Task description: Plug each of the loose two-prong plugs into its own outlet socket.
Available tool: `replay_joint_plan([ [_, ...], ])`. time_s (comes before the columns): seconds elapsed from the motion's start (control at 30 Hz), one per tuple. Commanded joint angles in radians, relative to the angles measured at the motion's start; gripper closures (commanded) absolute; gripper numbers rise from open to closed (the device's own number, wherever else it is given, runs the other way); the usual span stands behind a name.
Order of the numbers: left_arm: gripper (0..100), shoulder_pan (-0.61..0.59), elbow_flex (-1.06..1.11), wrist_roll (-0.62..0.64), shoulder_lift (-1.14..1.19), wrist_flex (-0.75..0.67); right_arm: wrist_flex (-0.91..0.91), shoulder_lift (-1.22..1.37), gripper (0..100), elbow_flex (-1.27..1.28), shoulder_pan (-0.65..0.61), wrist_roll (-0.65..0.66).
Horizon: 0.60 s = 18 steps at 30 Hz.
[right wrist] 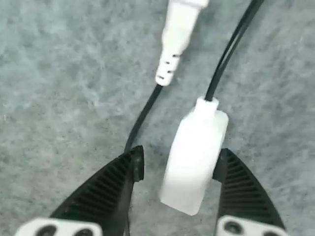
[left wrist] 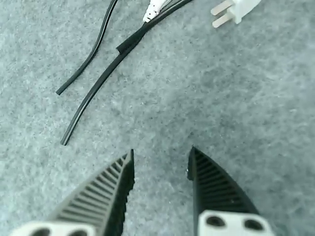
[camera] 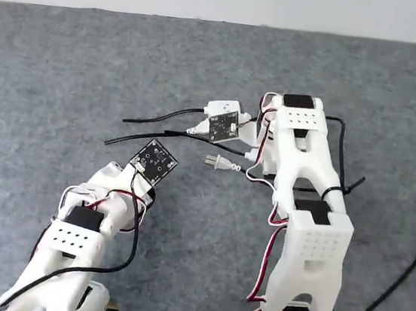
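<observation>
Our left gripper (left wrist: 161, 153) hangs over bare grey carpet (left wrist: 221, 98) with its jaws moderately apart and empty. The loose two-prong plug (left wrist: 235, 11) lies well ahead of it, prongs free. Our right gripper (right wrist: 180, 155) straddles a white cord-end body (right wrist: 193, 164) (plug or socket, we cannot tell), jaws wide and not clamped. Closing off-centre could twist the body out, or pinch the black cord (right wrist: 142, 118) beside one finger.

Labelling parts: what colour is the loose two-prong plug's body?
The two-prong plug is white; left wrist view.
</observation>
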Motion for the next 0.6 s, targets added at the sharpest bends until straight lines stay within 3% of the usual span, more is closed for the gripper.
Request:
replay_joint_plan([
  [0.0,83,-0.006,-0.005,-0.009,-0.023,0.005,0.002,-0.005,77.2,-0.077,0.002,-0.006],
  [0.23,83,-0.006,-0.005,-0.009,-0.023,0.005,0.001,0.044,79.0,-0.150,-0.002,-0.140],
  [0.4,83,-0.006,-0.005,-0.009,-0.023,0.003,-0.001,0.081,99.8,-0.158,-0.015,-0.173],
  [0.57,83,-0.006,-0.005,-0.006,-0.023,-0.002,0.004,0.035,98.7,-0.160,-0.030,-0.359],
])
